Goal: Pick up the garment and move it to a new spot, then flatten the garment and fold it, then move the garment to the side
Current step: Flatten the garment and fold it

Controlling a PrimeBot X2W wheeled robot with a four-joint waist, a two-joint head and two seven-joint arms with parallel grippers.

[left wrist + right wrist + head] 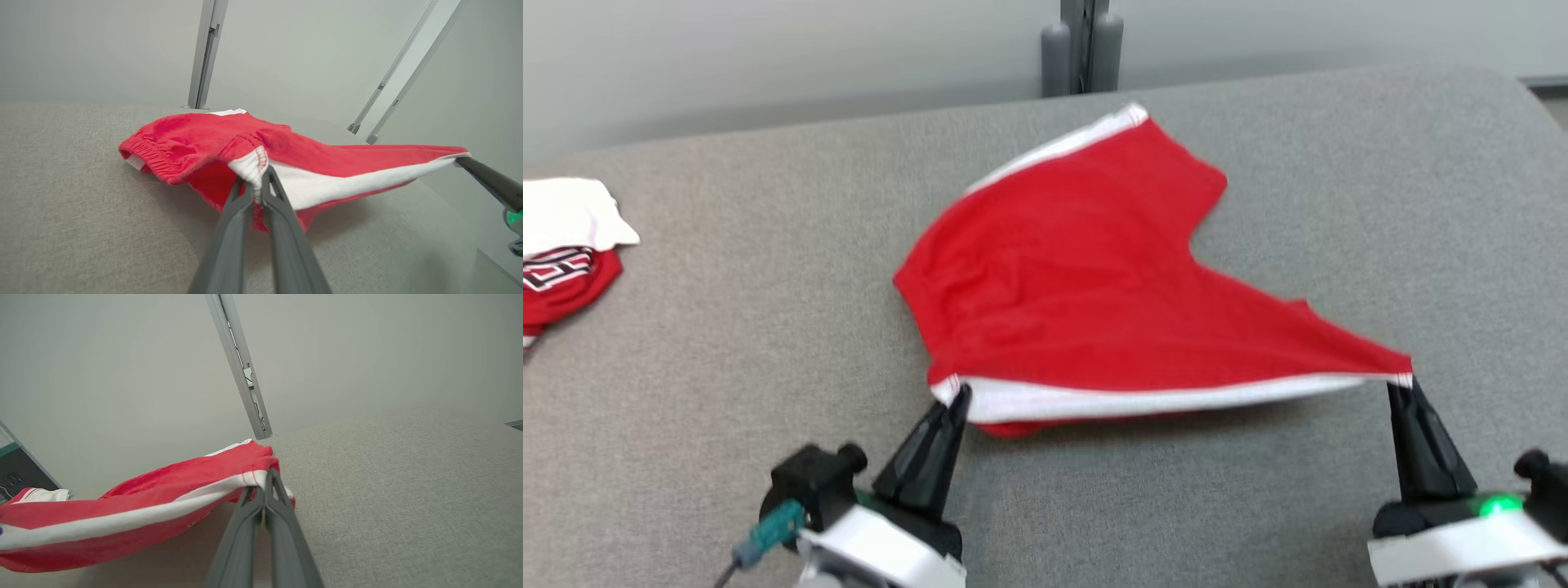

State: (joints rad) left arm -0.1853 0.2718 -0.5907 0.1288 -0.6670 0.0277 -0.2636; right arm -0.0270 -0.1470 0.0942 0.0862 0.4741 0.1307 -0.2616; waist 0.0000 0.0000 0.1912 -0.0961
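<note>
i have the garment (1078, 269), a pair of red shorts with white trim, lying across the middle of the grey fabric-covered tabletop (727, 367). its far corner reaches toward the back edge and its white-banded near hem faces the front edge. the hem is held at both ends: the left gripper (957, 398) has the left end and the right gripper (1401, 384) has the right end. i judge that this two-point hold serves the flattening step. with the hem pulled taut between the tips, the band runs as a straight line and the near part of the cloth hangs lifted off the surface (a shadow shows beneath it). the far part rests on the tabletop, where i expect it can drag flat. jaw state, left: clamped on the white band, with only the thickness of the gathered cloth between the fingers, as the left wrist view shows. jaw state, right: pressed fully together on the hem corner, the cloth pinched at the very tips. both tips appear raised above the tabletop. a second pile of red and white clothing (564, 245) sits at the left edge, well apart from the work.
</note>
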